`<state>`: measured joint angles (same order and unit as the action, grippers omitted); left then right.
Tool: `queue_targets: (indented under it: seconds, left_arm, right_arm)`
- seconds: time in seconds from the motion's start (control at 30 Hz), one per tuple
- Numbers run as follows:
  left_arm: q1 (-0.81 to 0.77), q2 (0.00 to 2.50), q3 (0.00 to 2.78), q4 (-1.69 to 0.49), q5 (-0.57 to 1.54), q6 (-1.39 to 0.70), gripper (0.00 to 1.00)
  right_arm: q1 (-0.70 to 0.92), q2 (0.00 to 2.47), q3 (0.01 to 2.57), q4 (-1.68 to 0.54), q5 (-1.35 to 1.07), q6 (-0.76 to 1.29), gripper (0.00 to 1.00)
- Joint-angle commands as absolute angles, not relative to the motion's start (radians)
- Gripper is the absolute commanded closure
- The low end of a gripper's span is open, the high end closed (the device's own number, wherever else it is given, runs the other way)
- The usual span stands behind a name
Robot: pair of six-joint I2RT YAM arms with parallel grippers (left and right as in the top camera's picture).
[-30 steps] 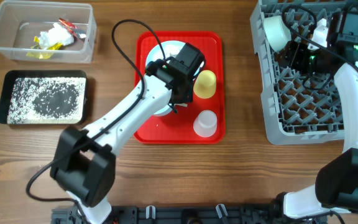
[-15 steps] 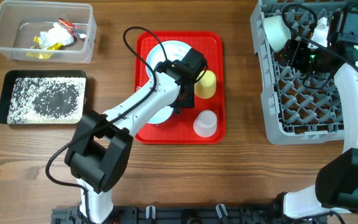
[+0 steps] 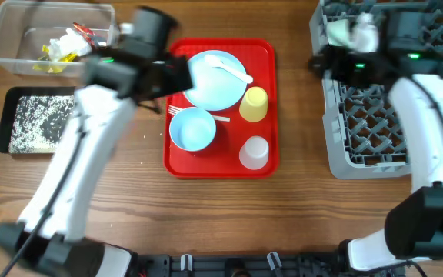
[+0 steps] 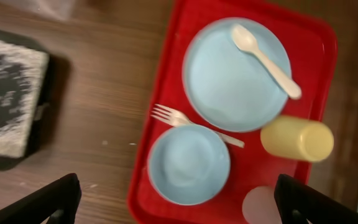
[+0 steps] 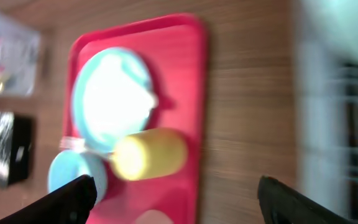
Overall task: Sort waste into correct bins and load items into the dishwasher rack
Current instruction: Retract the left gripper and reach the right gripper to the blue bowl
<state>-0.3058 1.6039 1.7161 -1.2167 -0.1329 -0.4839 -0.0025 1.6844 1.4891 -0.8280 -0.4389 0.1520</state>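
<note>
Left gripper (image 4: pixel 176 182) hung above left edge of red tray (image 3: pixel 264 54), fingers spread wide, nothing held. Right gripper (image 5: pixel 174 183) also gaped wide and empty, near left side of rack (image 3: pixel 360 131).

On red tray:
- plate (image 3: pixel 206 85) with spoon (image 3: pixel 233 69) lying on it
- bowl (image 3: pixel 192 128)
- fork (image 3: pixel 177 112) between plate and bowl
- yellow cup (image 3: pixel 254 104) upside down
- white cup (image 3: pixel 254 152)

Wrappers (image 3: pixel 64 45) lay in clear tub (image 3: pixel 6 58). Rice grains (image 3: pixel 33 123) lay in black tray (image 3: pixel 1 123).
</note>
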Motion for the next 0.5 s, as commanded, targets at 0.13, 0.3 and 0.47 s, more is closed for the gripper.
queue_targets:
  seconds: [0.13,0.3,0.47]
  left_arm:
    - [0.012,1.534,1.721,-1.329,-0.14,-0.475,0.0]
    - [0.098,1.539,1.719,-1.352,-0.14,-0.475,0.0]
    - [0.105,1.539,1.719,-1.353,-0.14,-0.475,0.0]
  right_arm:
    - [0.356,1.682,1.498,-0.733,-0.234,0.231,0.12]
    - [0.528,1.732,1.498,-0.668,-0.095,0.278,0.14]
    - [0.599,1.821,1.497,-0.676,-0.064,0.295,0.17]
